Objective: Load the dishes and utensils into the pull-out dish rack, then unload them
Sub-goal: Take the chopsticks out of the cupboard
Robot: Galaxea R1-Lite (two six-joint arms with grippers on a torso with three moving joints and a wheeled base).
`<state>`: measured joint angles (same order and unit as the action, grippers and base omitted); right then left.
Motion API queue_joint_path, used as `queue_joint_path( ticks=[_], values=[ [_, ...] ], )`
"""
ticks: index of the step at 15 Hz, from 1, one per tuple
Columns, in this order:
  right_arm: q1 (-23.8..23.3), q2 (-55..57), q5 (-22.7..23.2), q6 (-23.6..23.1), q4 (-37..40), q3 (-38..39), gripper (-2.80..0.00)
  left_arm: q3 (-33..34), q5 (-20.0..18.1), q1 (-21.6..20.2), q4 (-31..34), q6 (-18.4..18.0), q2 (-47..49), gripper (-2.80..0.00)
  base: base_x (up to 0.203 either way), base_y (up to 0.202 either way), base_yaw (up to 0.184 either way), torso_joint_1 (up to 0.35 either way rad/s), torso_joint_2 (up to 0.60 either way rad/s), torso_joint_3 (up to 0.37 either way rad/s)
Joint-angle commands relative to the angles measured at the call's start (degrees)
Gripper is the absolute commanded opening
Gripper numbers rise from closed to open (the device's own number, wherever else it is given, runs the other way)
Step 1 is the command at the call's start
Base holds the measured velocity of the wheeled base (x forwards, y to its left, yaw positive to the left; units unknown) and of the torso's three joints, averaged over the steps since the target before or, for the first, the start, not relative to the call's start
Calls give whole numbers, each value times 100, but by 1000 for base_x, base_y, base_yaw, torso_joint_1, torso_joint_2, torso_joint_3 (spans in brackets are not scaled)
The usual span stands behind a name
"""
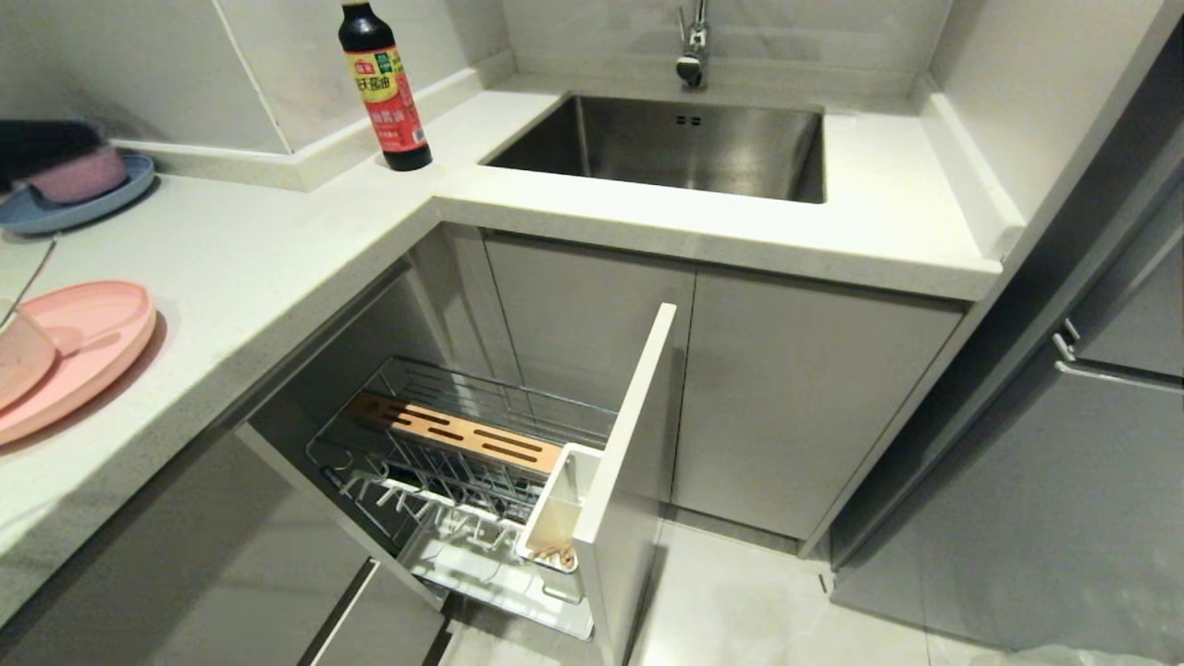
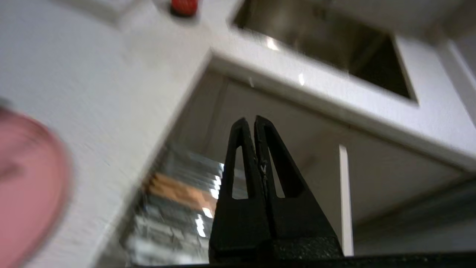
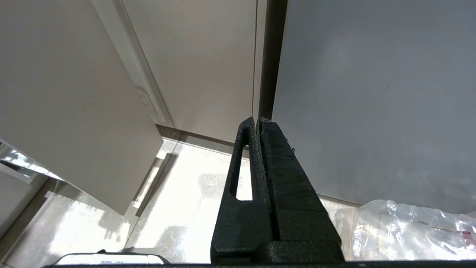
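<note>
Left claw [image 2: 254, 124] pinched together, empty, probably mid-loading above white bench by blue plate; next needs reopening over chrome wire pull-out dish rack [image 1: 462, 462].

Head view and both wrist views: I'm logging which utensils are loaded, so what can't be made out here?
- Utensil cup: head view, chopsticks inside; spoon too small to tell.
- Pink plate: head view, cut by the edge; a pink bowl covers part.
- Blue plate: head view, a dark shape hides what it holds.
- Dish rack: left wrist view, blurred behind the shut left gripper.
- Right gripper: shut; shows cabinets and floor.
</note>
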<state>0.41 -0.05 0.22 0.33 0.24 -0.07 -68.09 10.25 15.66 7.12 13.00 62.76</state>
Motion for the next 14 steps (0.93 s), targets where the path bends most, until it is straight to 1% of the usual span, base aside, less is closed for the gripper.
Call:
queue_joint_path(
  ticks=[1, 2, 4, 7, 8, 9, 10, 12, 14],
  values=[
    [1, 0, 3, 2, -4, 1, -280, -77, 74, 505, 566, 130, 755, -280, 0, 0, 0, 0, 0, 0],
    [2, 5, 4, 2, -2, 1, -280, -109, 97, 657, 878, 240, 1007, -280, 0, 0, 0, 0, 0, 0],
    [2, 5, 0, 2, 1, 0, -280, -235, 113, 795, 1445, 397, 1549, -280, 0, 0, 0, 0, 0, 0],
    [2, 5, 4, 2, 2, -1, -280, -541, 98, 828, 2349, 558, 2285, -280, 0, 0, 0, 0, 0, 0],
    [2, 5, 4, 2, 2, 7, -280, -681, 52, 831, 2797, 589, 2542, -280, 0, 0, 0, 0, 0, 0],
    [2, 5, 4, 2, 2, -1, -280, -818, -59, 832, 3178, 605, 2734, -280, 0, 0, 0, 0, 0, 0],
    [2, 5, 4, 2, 2, -1, -280, -948, -255, 833, 3469, 618, 2955, -280, 0, 0, 0, 0, 0, 0],
    [-5, 4, 4, 2, -5, -1, -280, -1170, -788, 833, 3822, 688, 3394, -280, 0, 0, 0, 0, 0, 0],
    [2, 5, -4, 2, 2, -1, -280, -1342, -1124, 820, 4134, 716, 3800, -280, 0, 0, 0, 0, 0, 0]
  ],
)
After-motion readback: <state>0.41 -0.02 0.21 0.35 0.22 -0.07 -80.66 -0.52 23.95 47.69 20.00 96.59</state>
